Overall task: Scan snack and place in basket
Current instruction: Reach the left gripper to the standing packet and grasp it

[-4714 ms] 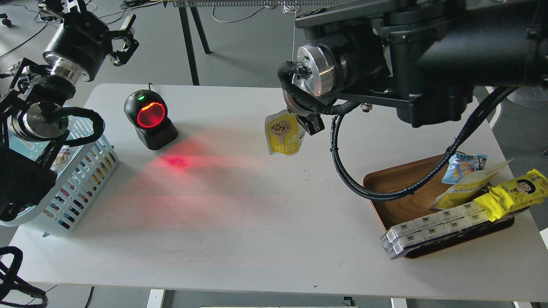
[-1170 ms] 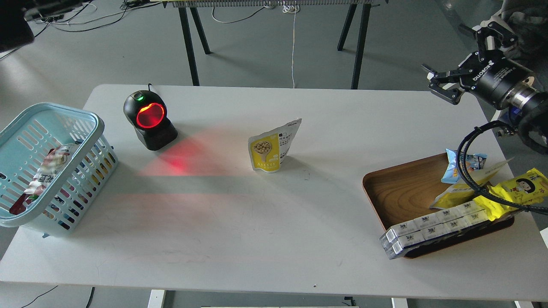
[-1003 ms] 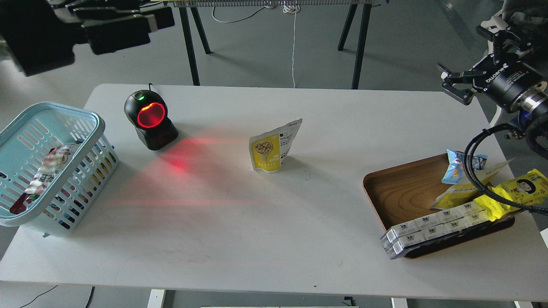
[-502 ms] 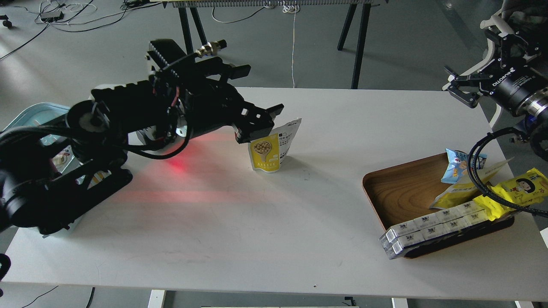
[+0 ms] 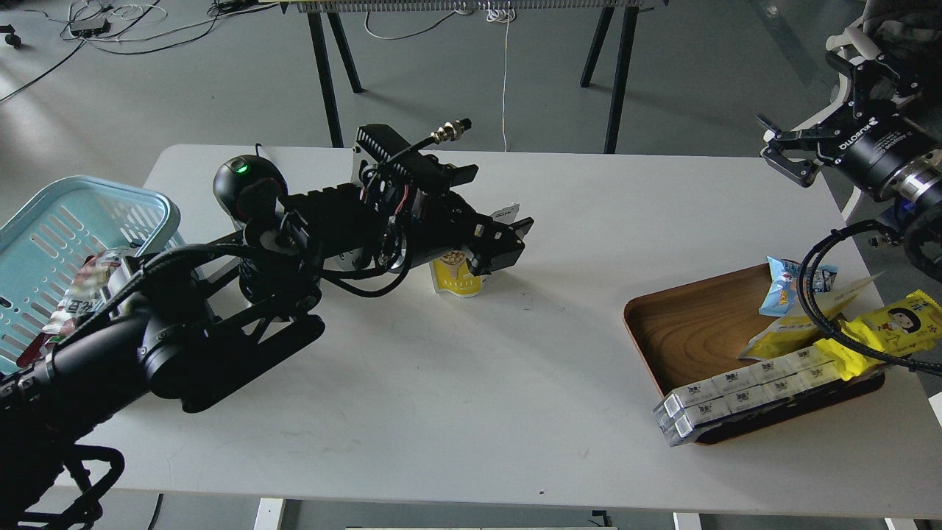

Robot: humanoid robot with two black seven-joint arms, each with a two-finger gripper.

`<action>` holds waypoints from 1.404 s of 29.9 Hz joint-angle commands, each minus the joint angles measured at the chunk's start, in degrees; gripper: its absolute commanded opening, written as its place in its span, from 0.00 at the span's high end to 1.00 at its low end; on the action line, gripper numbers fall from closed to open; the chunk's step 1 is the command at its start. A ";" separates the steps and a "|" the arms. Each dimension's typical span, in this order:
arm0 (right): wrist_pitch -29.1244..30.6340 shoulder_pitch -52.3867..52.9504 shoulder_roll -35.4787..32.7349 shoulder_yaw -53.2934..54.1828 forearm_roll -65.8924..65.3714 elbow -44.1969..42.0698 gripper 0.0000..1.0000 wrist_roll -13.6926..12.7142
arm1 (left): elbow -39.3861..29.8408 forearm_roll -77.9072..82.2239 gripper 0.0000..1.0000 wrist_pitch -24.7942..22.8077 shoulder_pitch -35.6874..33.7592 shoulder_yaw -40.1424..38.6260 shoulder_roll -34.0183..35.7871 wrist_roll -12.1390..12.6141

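My left gripper [image 5: 508, 243] reaches across the white table [image 5: 441, 383] and sits right at the flat yellow-and-white snack pouch [image 5: 456, 276], which stands upright near the middle of the table; the gripper covers the pouch's upper half, and only its yellow lower part and a white top corner show. I cannot tell whether the fingers are closed on the pouch or merely around it (they are dark and overlap it from this angle). The light blue slotted plastic basket [image 5: 158, 213] stands at the table's left edge, well apart from the pouch, with a packet lying inside. The black dome-shaped scanner [image 5: 239, 177] is partly hidden behind my left arm. My right gripper [image 5: 791, 147] hangs spread wide and empty beyond the table's far right corner, farther back than the brown wooden tray [image 5: 692, 331] of snacks.
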 commanded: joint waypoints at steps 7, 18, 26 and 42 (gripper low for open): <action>-0.01 -0.24 0.19 0.21 0.09 0.04 0.00 0.01 | 4.20 -0.01 0.01 0.01 3.03 -0.03 -2.01 0.07; -0.01 -0.33 0.63 0.03 0.09 0.21 0.00 0.01 | 8.77 -0.01 0.12 0.01 3.12 -0.11 -3.94 0.16; -0.01 -0.33 0.72 0.12 0.09 0.48 0.01 0.01 | 11.32 -0.01 0.53 0.01 3.04 -0.20 -4.30 0.16; -0.01 -0.33 0.72 0.03 0.09 0.48 0.01 0.01 | 11.15 -0.01 1.00 0.01 2.60 -0.47 -3.51 0.69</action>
